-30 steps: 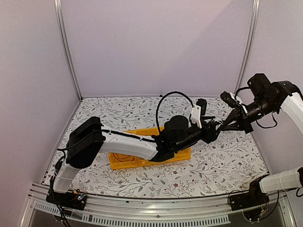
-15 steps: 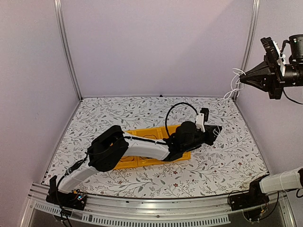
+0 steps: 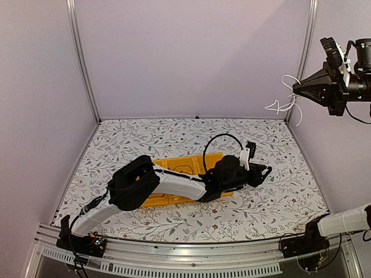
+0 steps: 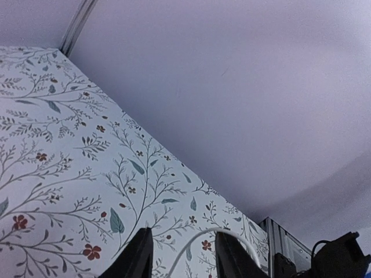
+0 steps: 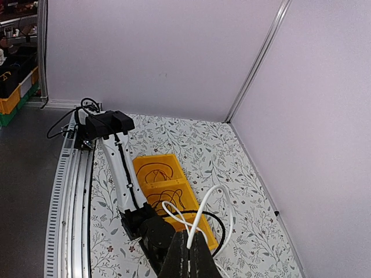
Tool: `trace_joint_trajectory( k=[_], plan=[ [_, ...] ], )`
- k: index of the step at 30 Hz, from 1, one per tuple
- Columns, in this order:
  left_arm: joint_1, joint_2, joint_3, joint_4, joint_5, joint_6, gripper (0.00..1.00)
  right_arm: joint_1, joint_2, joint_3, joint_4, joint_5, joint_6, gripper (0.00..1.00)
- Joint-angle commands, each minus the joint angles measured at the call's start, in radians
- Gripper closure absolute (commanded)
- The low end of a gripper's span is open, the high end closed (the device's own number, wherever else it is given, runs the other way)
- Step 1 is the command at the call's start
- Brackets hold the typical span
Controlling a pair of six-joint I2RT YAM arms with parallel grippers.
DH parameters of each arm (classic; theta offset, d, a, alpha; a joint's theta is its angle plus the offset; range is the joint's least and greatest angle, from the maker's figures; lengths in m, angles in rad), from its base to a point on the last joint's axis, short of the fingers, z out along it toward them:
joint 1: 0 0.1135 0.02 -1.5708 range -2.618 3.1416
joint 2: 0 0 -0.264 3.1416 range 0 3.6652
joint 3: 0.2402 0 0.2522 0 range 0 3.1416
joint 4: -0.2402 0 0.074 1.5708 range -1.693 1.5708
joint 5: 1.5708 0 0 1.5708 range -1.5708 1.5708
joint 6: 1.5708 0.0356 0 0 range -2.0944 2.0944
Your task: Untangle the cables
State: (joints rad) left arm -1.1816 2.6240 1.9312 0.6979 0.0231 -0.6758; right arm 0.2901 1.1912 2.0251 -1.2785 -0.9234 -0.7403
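Observation:
My right gripper (image 3: 294, 88) is raised high at the back right, shut on a white cable (image 3: 285, 104) whose loops dangle free to its left. In the right wrist view the shut fingertips (image 5: 188, 248) pinch the white cable's loops (image 5: 200, 214). Thin dark cables (image 5: 165, 196) lie coiled in the yellow bin's (image 5: 139, 160) compartments. My left arm lies across the yellow bin (image 3: 176, 164), with its gripper (image 3: 265, 169) low over the table to the bin's right. In the left wrist view that gripper (image 4: 182, 260) is open, and a white cable (image 4: 211, 231) arcs between its fingers.
The floral tablecloth (image 3: 145, 139) covers the table. Lilac walls and metal corner posts (image 3: 81, 58) close in the back and sides. A thick black hose (image 3: 217, 139) loops above the left wrist. The front rail (image 3: 174, 260) carries the arm bases.
One second ago my right gripper was low, tip to tip with the left. It rose to the upper right with the white cable, whose loops now swing further left. The left arm sank towards the table.

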Motion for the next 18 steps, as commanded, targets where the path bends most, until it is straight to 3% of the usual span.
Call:
trace_joint_trajectory(
  k=[1,8,18],
  plan=[
    [-0.006,-0.104,-0.099,0.042,0.05,0.026,0.57,0.005,-0.015,-0.094,0.046,0.039,0.015,1.0],
    [-0.018,-0.354,-0.401,0.183,0.032,0.07,0.45,0.006,-0.071,-0.263,0.104,0.112,0.006,1.0],
    [-0.049,-0.645,-0.737,0.252,-0.054,0.164,0.42,0.005,-0.122,-0.467,0.108,0.147,-0.026,1.0]
  ],
)
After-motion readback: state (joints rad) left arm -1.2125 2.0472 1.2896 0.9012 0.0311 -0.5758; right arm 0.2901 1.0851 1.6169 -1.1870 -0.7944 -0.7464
